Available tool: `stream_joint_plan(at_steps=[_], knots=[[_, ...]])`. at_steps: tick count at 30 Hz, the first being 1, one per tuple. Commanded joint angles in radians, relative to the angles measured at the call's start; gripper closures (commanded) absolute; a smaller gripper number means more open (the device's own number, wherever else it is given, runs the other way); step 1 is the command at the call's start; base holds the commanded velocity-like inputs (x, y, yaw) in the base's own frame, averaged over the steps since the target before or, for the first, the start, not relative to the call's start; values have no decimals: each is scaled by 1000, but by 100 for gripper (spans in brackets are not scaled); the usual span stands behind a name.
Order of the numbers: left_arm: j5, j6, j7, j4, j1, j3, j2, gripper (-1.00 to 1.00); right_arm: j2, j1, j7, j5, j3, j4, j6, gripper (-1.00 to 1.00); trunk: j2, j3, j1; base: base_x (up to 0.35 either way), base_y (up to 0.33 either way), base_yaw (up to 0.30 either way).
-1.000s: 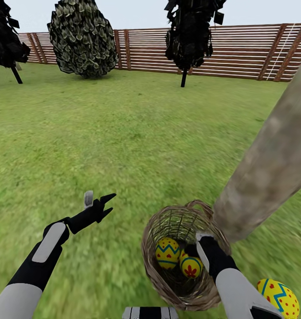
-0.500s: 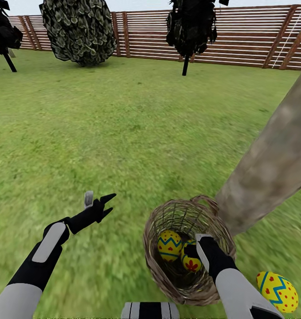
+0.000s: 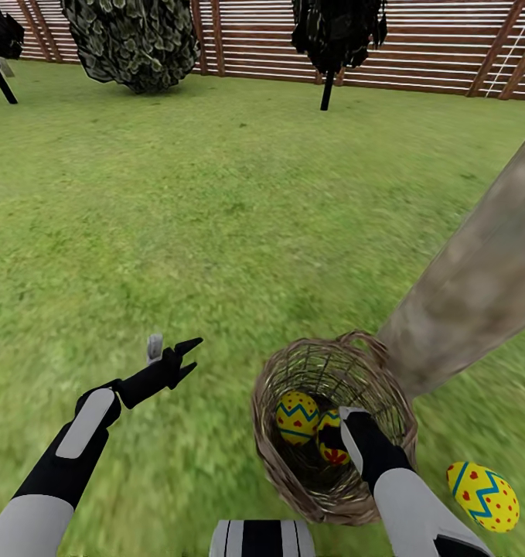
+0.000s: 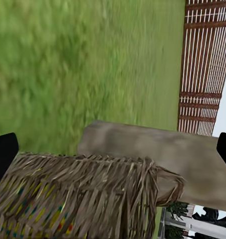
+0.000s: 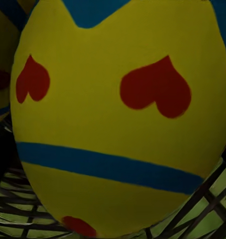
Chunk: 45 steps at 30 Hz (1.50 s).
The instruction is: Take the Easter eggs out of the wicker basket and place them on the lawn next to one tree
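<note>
The wicker basket (image 3: 271, 449) stands on the lawn (image 3: 239, 232) at the foot of the tree, a pale mottled trunk (image 3: 471, 286). Two Easter eggs lie inside it: one (image 3: 296, 416) in full sight, the other (image 3: 328, 439) half covered by my right gripper (image 3: 344, 438), which reaches down into the basket right against it. That egg (image 5: 117, 114) looms very close in the right wrist view, and the dark fingers show at either side of it. A third egg (image 3: 482, 495) lies on the grass right of the basket, near the trunk. My left gripper (image 3: 172, 357) hangs open over bare grass, left of the basket (image 4: 83, 199).
A brown slat fence (image 3: 424, 54) closes the garden's far side. In front of it stand a round grey-green bush (image 3: 131, 39) and thin black-trunked trees (image 3: 328, 46). Open grass stretches ahead and to the left.
The whole picture has shifted: fence and trees slid upward, and the basket rose slightly in view. My right gripper now sits a little deeper in the basket, against the egg. The left arm looks unchanged.
</note>
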Motion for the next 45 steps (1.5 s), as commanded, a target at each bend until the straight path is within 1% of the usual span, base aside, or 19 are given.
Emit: stream_joint_plan(at_steps=[1,10,11,23,25,33,45], knots=[[1,3,-2,0,-1,0,1,-100,1,1,0,0,-5,7,3,-100,0,-5,1,0,0,0],[1,3,-2,0,-1,0,1,-100,1,1,-2,0,-5,7,1,-100,0,-5,1,0,0,0],[1,3,-2,0,-1,0,1,-100,1,1,-2,0,-5,7,1,100,0,-5,1,0,0,0],[1,3,-2,2,-1,0,1,-100,-1,1,0,0,-6,7,-2,100,0,-5,1,0,0,0],[1,3,-2,1,0,0,1,-100,-1,1,0,1,-5,7,-2,100,-1,-13,2,0,0,0],[1,3,-2,2,-1,-1,1,-100,0,1,0,0,-6,7,-4,100,-1,-13,2,0,0,0],[1,3,-2,2,0,0,1,-100,1,1,0,0,-6,8,-3,100,2,34,-4,0,0,0]])
